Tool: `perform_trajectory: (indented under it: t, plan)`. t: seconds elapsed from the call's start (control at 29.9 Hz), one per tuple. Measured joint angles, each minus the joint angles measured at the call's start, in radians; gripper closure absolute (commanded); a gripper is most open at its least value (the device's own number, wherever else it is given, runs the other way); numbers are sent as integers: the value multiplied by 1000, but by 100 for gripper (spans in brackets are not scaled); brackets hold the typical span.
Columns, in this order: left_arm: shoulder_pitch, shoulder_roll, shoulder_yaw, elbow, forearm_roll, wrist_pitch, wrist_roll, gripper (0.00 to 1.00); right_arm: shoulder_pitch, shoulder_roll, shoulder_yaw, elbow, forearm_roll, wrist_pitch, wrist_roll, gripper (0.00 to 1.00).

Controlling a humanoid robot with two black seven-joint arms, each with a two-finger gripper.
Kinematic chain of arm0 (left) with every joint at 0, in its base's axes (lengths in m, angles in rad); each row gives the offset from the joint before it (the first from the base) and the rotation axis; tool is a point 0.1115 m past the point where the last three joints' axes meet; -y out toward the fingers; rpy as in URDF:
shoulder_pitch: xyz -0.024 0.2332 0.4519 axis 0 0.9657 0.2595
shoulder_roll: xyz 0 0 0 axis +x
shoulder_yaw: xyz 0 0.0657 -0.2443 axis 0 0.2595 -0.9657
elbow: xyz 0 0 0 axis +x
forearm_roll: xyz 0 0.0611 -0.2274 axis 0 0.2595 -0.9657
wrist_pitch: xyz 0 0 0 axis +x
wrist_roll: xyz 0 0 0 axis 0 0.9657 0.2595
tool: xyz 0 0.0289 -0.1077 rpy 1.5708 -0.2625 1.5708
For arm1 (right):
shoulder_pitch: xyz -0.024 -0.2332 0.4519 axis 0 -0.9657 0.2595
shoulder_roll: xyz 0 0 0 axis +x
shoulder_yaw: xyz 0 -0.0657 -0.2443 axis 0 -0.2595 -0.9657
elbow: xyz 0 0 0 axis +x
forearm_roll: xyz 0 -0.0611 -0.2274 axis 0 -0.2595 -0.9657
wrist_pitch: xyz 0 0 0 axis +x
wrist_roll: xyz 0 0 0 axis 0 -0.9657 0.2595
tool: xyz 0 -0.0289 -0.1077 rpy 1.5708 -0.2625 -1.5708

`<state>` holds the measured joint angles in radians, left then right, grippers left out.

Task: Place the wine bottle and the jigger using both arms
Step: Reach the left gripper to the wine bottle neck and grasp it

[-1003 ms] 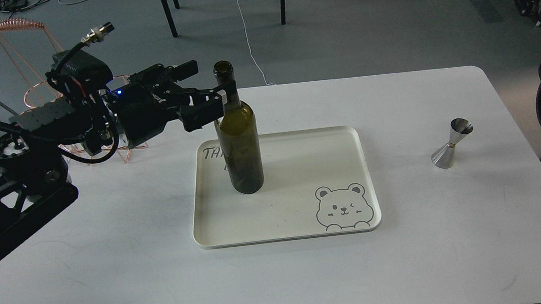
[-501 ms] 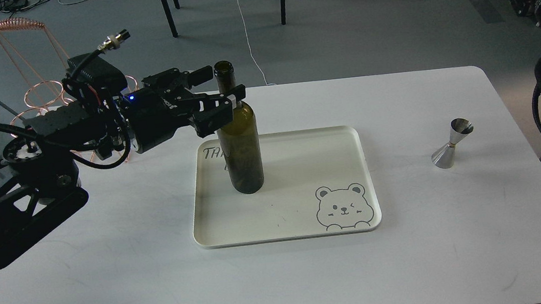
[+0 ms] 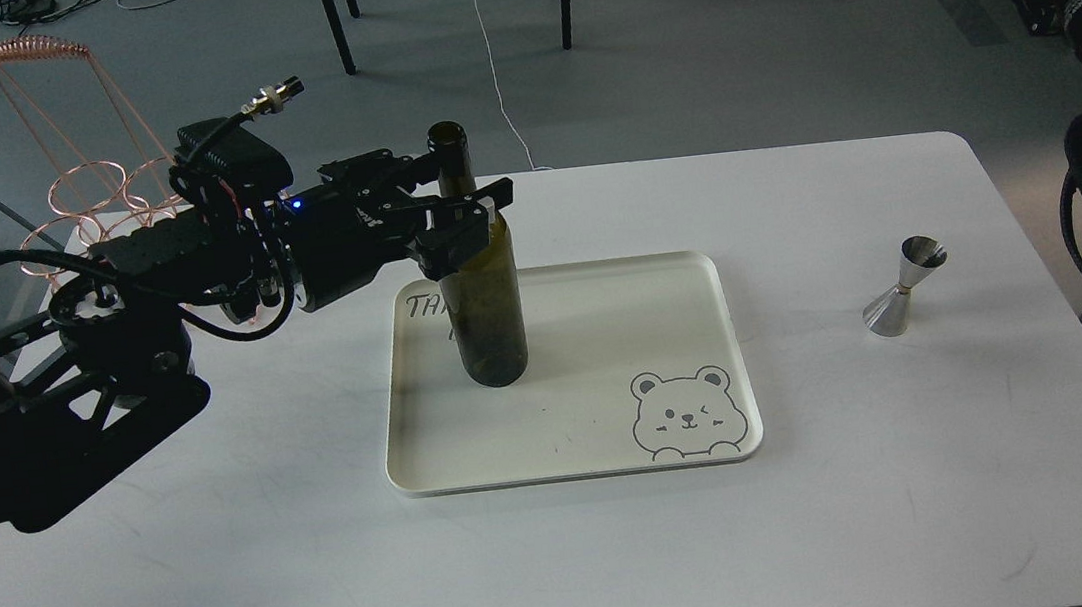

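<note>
Table [image 3: 230,598]: white, carrying all the items; a copper wire rack [image 3: 103,204] stands at its far left corner behind the arm.
Left arm: reaches in from the left at bottle-neck height, its left gripper [image 3: 463,186] level with the bottle's neck and shoulder.
Tray [image 3: 568,462]: cream, with a bear drawing in its near right corner, lying mid-table.
Wine bottle [image 3: 485,299]: upright in the left part of the tray, dark green glass, mouth open. I judge it heavy for its footprint, rigid, smooth enough to slip, breakable, and top-heavy when tipped. The neck just above the shoulder looks the natural place to grip, since the flare below would stop it sliding down.
Left jaws: spread apart, one finger on either side of the neck; whether either one touches the glass I cannot tell.
Jigger [image 3: 904,286]: stands alone on the bare table, well right of the tray. Likely light, stiff, polished and slick; the narrow gold-banded waist is the surest hold.
Right arm: only cabling and joints show at the right edge; its jaws are out of view.
</note>
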<state>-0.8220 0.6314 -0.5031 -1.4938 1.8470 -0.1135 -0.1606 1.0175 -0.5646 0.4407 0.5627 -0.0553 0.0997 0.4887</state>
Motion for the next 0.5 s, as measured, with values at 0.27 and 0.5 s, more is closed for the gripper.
perform_trajectory:
  t: [0.27, 0.5]
  plan:
    - [-3, 6, 0, 3, 31, 0, 0, 82, -1, -1, 0, -3, 0, 1, 0, 6]
    - [-6, 39, -21, -26, 42, 4, -1, 85, -2, 0, 0, -5, 0, 0, 0, 6]
